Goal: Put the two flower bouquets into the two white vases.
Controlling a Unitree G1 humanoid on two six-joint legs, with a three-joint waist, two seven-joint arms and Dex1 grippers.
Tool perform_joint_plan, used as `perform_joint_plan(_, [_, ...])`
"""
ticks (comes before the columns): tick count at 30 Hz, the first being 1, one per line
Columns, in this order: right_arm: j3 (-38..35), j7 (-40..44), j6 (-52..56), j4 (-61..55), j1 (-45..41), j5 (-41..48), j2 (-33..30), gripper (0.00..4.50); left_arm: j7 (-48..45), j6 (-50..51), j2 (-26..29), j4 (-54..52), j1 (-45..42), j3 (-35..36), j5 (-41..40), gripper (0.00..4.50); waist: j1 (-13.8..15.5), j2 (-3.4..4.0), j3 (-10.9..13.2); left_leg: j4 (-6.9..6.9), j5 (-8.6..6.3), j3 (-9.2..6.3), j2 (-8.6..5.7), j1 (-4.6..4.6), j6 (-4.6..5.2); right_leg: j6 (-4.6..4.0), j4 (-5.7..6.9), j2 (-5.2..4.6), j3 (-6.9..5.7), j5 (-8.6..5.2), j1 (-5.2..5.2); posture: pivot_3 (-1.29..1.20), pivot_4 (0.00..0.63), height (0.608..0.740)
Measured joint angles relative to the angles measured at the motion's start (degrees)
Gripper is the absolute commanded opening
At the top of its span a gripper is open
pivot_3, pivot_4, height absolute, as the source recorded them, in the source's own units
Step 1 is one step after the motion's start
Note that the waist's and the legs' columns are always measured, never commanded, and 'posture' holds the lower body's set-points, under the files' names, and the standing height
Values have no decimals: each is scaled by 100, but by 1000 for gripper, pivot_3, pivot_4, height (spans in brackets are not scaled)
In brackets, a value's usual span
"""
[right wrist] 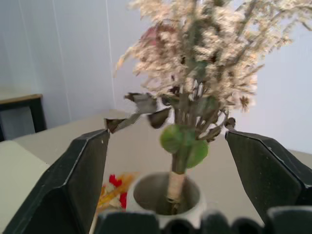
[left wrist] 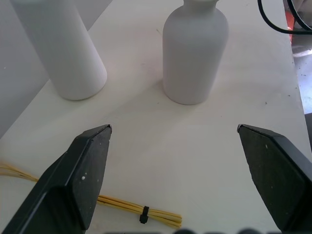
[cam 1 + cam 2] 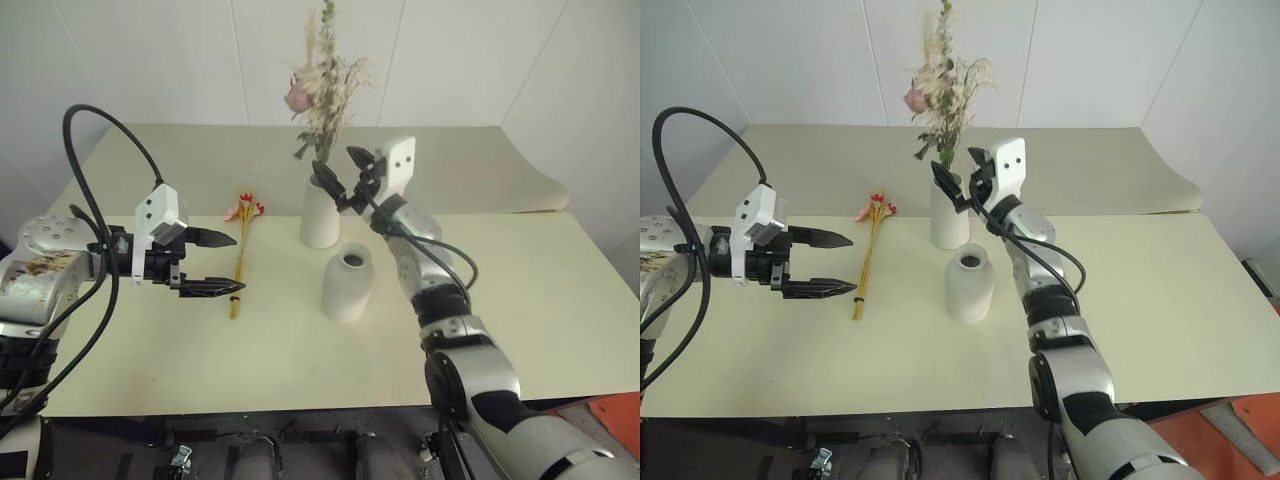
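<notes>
On a pale yellow-green table (image 3: 520, 300) that runs back to a white panelled wall (image 3: 180, 60), the two white vases stand close together near the middle. The taller vase (image 3: 320, 215) sits farther from me and already carries the bushier bouquet (image 3: 322, 85), whose pink rose, pale grasses and green leaves rise well above the rim against the wall. The shorter vase (image 3: 348, 283) stands just in front of it and slightly to my right, its narrow neck with nothing in it.

My right pincer (image 3: 338, 178) hangs beside the mouth of the taller vase, fingers spread wide and holding nothing; in its wrist view the bouquet's bound stem drops into the vase between my fingers (image 1: 78, 180) without touching them. My left pincer (image 3: 222, 262) hovers above the table on my left, also spread wide and unladen. Just beyond its tips lies the slim bouquet (image 3: 240, 255), flat on the table, red-pink blooms toward the wall and yellow stems pointing back at me, a dark tie near the cut ends.

The covering bends up in a soft fold at the far right edge.
</notes>
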Motion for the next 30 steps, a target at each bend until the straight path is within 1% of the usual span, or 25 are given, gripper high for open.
perform_joint_plan(2, [111,36,563,-917,402,15,-313,4463,117,11,-64,4,19,32,-6,4500,0,0,0,1,0,0,0,2,0,0,4,0,0,0,0,0,150,740])
perform_joint_plan(3, [141,67,897,-1414,597,64,-488,4463,296,-76,-198,-40,120,161,5,4500,2,1,0,0,0,0,1,4,0,0,1,0,1,-1,1,0,150,740])
perform_joint_plan(4, [146,103,1234,-1895,776,127,-683,4463,580,-202,-424,-114,287,346,32,4500,6,2,-1,0,0,1,1,6,0,0,3,-2,2,-1,3,0,150,740])
perform_joint_plan(5, [148,141,1727,-2477,981,186,-991,4463,1118,-288,-793,-283,486,550,88,4500,21,2,-1,1,0,0,0,4,0,0,0,-4,2,-1,3,0,150,740])
perform_joint_plan(7, [113,110,2410,-3183,1159,243,-1395,4463,1926,-56,-1219,-511,646,678,123,4500,32,-1,-2,7,0,0,1,3,0,0,3,-2,1,1,3,0,150,740])
perform_joint_plan(8, [98,63,2811,-3515,1196,268,-1600,4463,2432,259,-1365,-660,625,696,178,4500,32,-3,-2,16,0,0,0,3,0,1,15,-2,2,0,3,0,150,740])
perform_joint_plan(9, [68,40,3214,-3850,1251,292,-1896,4463,3010,791,-1533,-859,470,687,271,4500,42,-4,-1,22,0,-1,-1,4,0,3,26,-2,2,-1,3,0,150,740])
perform_joint_plan(11, [-88,44,3747,-4285,1355,339,-2389,4463,3865,1774,-1775,-1112,66,697,306,4500,95,-6,-3,30,0,-5,-4,10,0,7,34,-1,1,-5,10,0,150,740])
perform_joint_plan(14, [-380,186,4409,-4646,1487,480,-3065,4463,4815,3363,-2251,-1178,-734,687,316,4500,166,-8,-3,35,0,-5,-7,26,0,21,33,-1,1,-13,27,0,150,740])
perform_joint_plan(16, [-409,406,4970,-4715,1461,651,-3600,4463,5328,4613,-2496,-675,-1527,504,485,4500,169,-9,-2,42,0,-9,-10,32,1,48,35,0,1,-29,34,0,150,740])
perform_joint_plan(18, [-404,578,5412,-4723,1423,795,-4007,4463,5729,5412,-2704,51,-2122,388,761,4500,164,-9,-3,40,0,-11,-12,42,2,52,31,0,2,-32,43,0,150,740])
perform_joint_plan(20, [-423,686,5820,-4716,1368,917,-4350,4463,6016,5850,-2916,805,-2463,349,985,4500,104,-9,-3,26,-1,-10,-14,52,2,49,29,-1,10,-32,43,0,150,740])
perform_joint_plan(23, [-433,685,6226,-4751,1175,1042,-4505,4463,6287,5998,-3246,1711,-2719,361,1212,4500,59,-11,-2,17,-1,-12,-13,47,2,32,32,1,10,-25,31,0,150,740])
perform_joint_plan(25, [-447,681,6532,-4921,1049,1212,-4535,4463,6364,5959,-3297,2274,-2912,357,1284,4500,34,-12,-1,16,-1,-14,-14,36,2,4,33,1,10,-9,20,0,150,740])
perform_joint_plan(30, [-776,841,7435,-5834,958,2008,-4648,4463,6341,5110,-3287,3772,-3436,241,1569,4500,74,-12,-1,16,-1,-18,-19,19,2,5,25,-6,5,-8,13,0,150,740])
